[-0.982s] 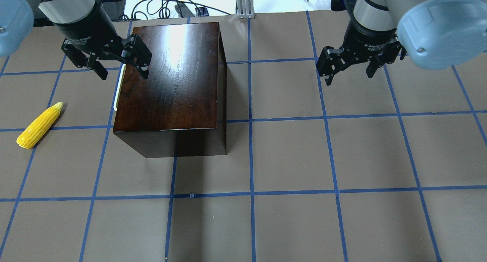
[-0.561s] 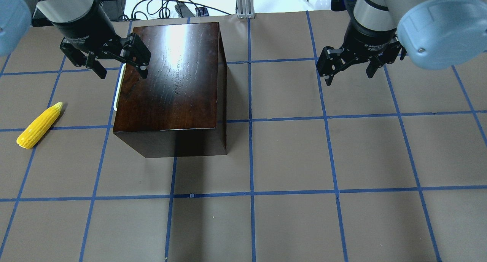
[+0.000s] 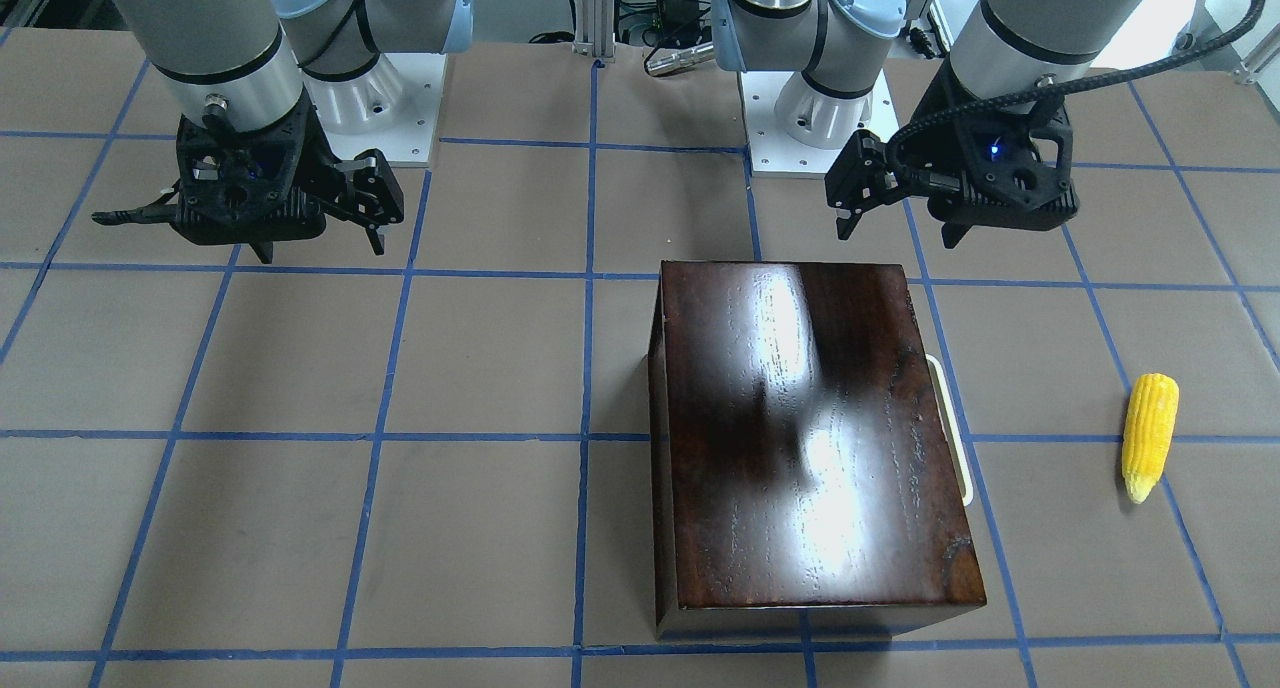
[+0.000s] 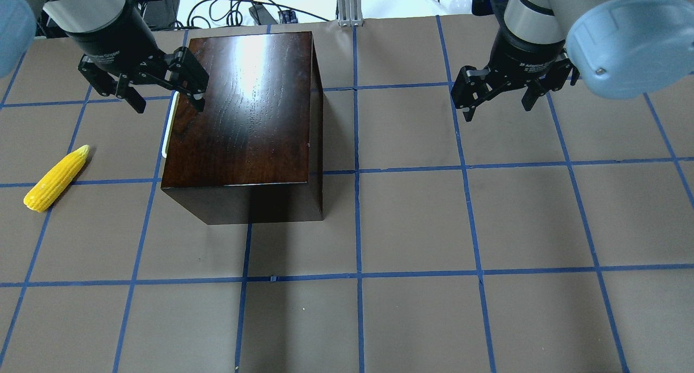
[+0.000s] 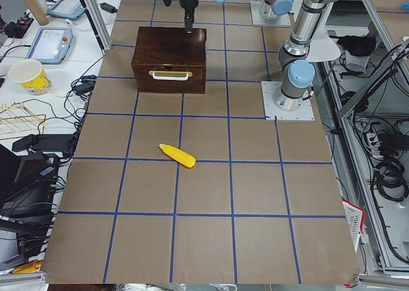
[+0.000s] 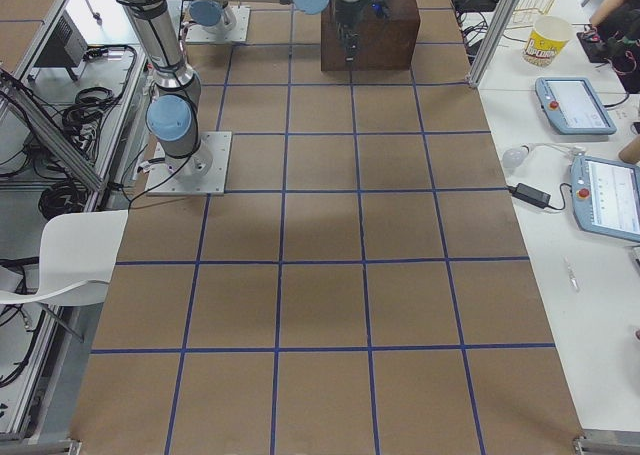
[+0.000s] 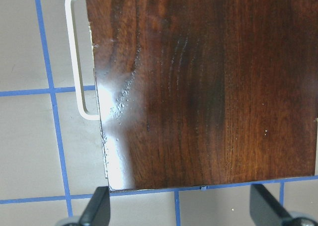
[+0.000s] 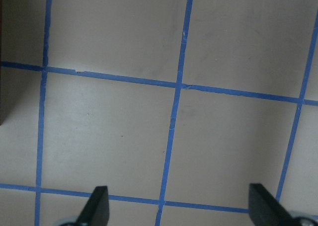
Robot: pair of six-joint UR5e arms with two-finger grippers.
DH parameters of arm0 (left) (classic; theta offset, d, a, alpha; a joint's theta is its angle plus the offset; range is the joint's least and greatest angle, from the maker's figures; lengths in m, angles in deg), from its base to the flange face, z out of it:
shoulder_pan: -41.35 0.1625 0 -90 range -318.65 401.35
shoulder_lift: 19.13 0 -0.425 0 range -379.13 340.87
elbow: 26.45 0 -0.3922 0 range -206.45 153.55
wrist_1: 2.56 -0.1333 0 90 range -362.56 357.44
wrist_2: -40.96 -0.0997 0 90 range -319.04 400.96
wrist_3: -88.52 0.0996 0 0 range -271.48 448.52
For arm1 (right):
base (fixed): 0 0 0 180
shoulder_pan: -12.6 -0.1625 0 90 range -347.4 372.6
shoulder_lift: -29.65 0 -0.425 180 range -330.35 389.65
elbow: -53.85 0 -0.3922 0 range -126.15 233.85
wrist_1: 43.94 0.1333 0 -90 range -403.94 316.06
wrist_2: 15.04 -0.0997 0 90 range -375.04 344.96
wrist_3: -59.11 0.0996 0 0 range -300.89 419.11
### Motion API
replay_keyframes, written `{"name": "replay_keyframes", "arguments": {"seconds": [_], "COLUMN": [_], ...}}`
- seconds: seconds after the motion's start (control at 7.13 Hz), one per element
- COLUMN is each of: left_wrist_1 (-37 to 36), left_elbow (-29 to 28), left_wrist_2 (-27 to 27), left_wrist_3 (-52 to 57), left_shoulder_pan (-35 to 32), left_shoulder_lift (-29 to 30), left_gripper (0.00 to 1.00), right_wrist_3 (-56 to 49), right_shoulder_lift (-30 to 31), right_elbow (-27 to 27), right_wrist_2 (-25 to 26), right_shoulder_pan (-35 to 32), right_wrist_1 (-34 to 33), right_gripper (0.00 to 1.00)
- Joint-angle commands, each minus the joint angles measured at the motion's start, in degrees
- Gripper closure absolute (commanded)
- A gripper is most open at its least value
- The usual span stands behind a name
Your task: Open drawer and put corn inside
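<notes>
The dark reddish-brown box (image 4: 244, 113) stands at the back left of the table, its drawer shut. Only the drawer's white handle (image 4: 169, 123) shows from overhead, on the box's left side; it also shows in the front view (image 3: 950, 423), the left wrist view (image 7: 77, 62) and, with the dark front panel (image 5: 169, 83), the exterior left view. The yellow corn (image 4: 57, 179) lies on the table left of the box from overhead, right of it in the front view (image 3: 1148, 436). My left gripper (image 4: 168, 103) is open and empty, above the box's far-left top edge over the handle end. My right gripper (image 4: 499, 110) is open and empty, far right.
Brown table mat (image 4: 412, 221) with a blue tape grid. Cables and an aluminium post (image 4: 347, 4) lie beyond the far edge. The robot bases (image 3: 800, 108) stand behind the box. A side table with tablets and a paper cup (image 5: 29, 77) runs along the side opposite the robot bases.
My left gripper has barely moved, still open. The right arm, box and corn have not moved.
</notes>
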Motion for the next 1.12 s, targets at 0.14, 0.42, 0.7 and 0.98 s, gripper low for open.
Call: {"name": "replay_keyframes", "arguments": {"seconds": [0.14, 0.42, 0.7, 0.98], "left_wrist_1": [-0.16, -0.08, -0.08, -0.17], "left_elbow": [-0.38, -0.56, -0.74, -0.74], "left_wrist_2": [0.19, 0.46, 0.90, 1.86], "left_wrist_3": [0.06, 0.06, 2.32, 8.82], "left_shoulder_pan": [0.30, 4.41, 8.37, 13.90], "left_shoulder_lift": [0.24, 0.07, 0.77, 1.56], "left_gripper": [0.00, 0.00, 0.00, 0.00], "right_wrist_3": [0.08, -0.01, -0.01, -0.01], "right_shoulder_lift": [0.00, 0.00, 0.00, 0.00], "right_elbow": [0.00, 0.00, 0.00, 0.00], "right_wrist_2": [0.00, 0.00, 0.00, 0.00], "right_shoulder_pan": [-0.08, -0.08, -0.08, -0.08], "right_wrist_1": [0.00, 0.00, 0.00, 0.00], "right_gripper": [0.00, 0.00, 0.00, 0.00]}}
